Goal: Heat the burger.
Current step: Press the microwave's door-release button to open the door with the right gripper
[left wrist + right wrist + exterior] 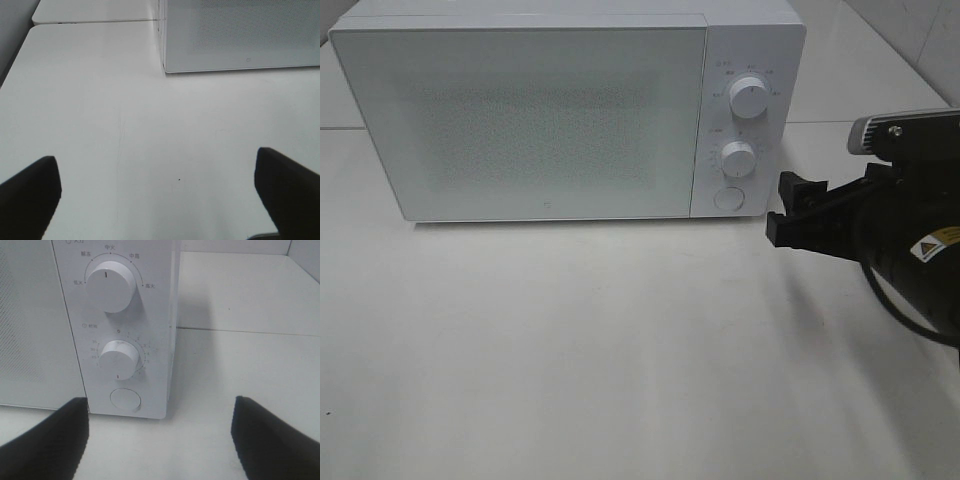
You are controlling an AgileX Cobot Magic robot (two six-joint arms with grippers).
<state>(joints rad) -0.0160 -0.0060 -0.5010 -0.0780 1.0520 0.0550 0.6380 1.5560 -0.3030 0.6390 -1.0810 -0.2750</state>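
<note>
Your right fingers (45,440) stand wide apart, facing the microwave's (570,120) round button (125,399), with open worktop (620,350) beneath and beside them. Your left fingers (30,195) are wide too, over open worktop short of the microwave's lower corner. Its door (450,110) is shut, and you cannot tell where the burger is.

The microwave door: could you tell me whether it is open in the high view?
No, the microwave door sits shut, flush with the control panel.
</note>
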